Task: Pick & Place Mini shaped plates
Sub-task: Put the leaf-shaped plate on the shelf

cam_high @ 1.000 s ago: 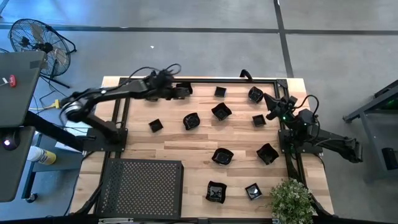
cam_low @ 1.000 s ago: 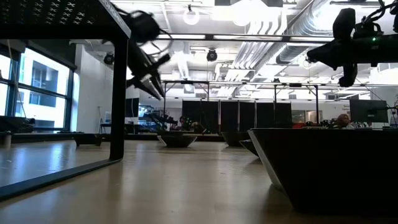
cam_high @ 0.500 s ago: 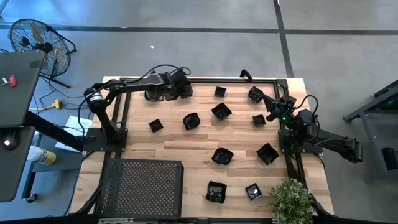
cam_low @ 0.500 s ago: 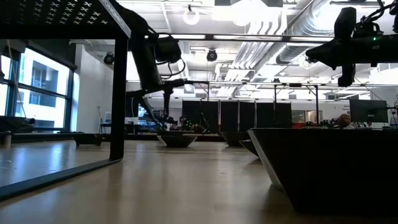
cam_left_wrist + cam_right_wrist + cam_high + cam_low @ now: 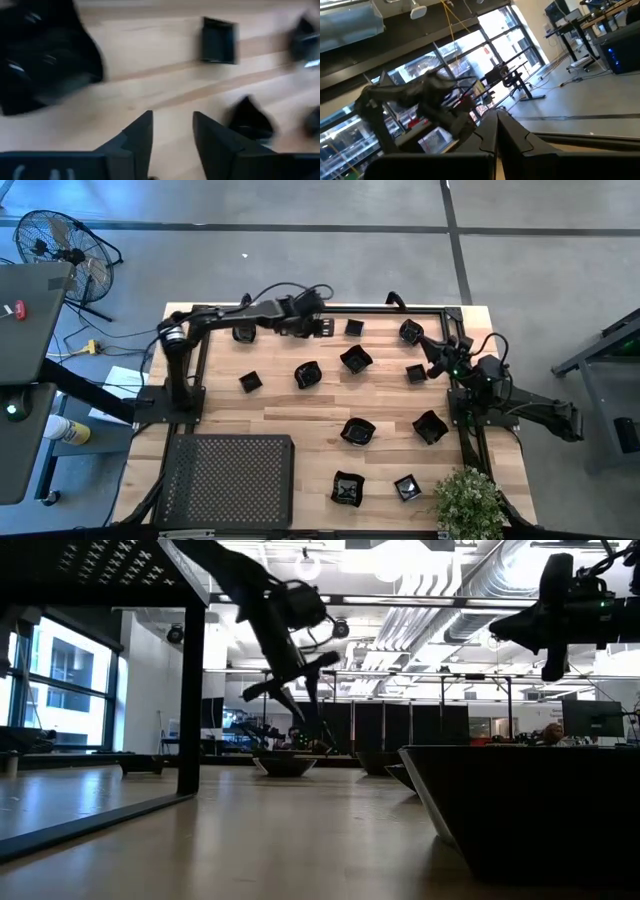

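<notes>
Several small glossy black plates lie flat and scattered on the wooden table (image 5: 300, 405), among them a square one (image 5: 353, 328) by the far edge, an angular one (image 5: 355, 359) and one (image 5: 308, 374) mid-table. My left gripper (image 5: 326, 328) hovers open and empty over the far edge, just left of the square plate (image 5: 218, 40), which lies ahead of the fingers (image 5: 172, 120). My right gripper (image 5: 424, 340) hangs shut above the table's right side, near a plate (image 5: 411, 332). Its own view (image 5: 496, 117) looks out into the room.
A large black perforated tray (image 5: 228, 480) stands on legs at the near left corner. A potted plant (image 5: 468, 498) sits at the near right corner. More plates lie near right (image 5: 358, 431), (image 5: 430, 426), (image 5: 347, 489), (image 5: 406, 488). Bare wood shows between the tray and the mid-table plates.
My left arm has moved a short way along the far edge toward the table's right, carrying its gripper to a spot beside the square plate. The plates have not moved.
</notes>
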{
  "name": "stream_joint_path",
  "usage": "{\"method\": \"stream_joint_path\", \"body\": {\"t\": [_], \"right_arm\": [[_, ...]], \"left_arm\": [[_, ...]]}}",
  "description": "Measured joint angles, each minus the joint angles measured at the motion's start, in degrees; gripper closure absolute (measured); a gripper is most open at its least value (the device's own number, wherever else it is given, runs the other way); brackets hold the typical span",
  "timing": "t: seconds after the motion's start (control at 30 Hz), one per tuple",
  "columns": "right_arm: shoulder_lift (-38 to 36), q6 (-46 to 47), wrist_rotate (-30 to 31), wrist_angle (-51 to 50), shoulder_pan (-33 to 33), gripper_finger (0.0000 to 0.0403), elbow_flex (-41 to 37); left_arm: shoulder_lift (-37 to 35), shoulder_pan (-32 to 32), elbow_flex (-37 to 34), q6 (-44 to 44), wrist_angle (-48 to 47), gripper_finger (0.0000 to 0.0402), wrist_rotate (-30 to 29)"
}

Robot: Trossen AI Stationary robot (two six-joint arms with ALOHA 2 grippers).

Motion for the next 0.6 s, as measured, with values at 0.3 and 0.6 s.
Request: {"method": "stream_joint_path", "body": {"t": [0.3,0.6], "right_arm": [[0.4,-0.2,-1.9,-0.1,0.0,0.0402,0.0],[0.4,-0.2,-1.9,-0.5,0.0,0.0402,0.0]], "left_arm": [[8.1,-0.3,13.4,7.8,-15.6,0.0286,-2.4],[4.1,-0.6,17.3,10.3,-25.6,0.0287,-0.6]]}}
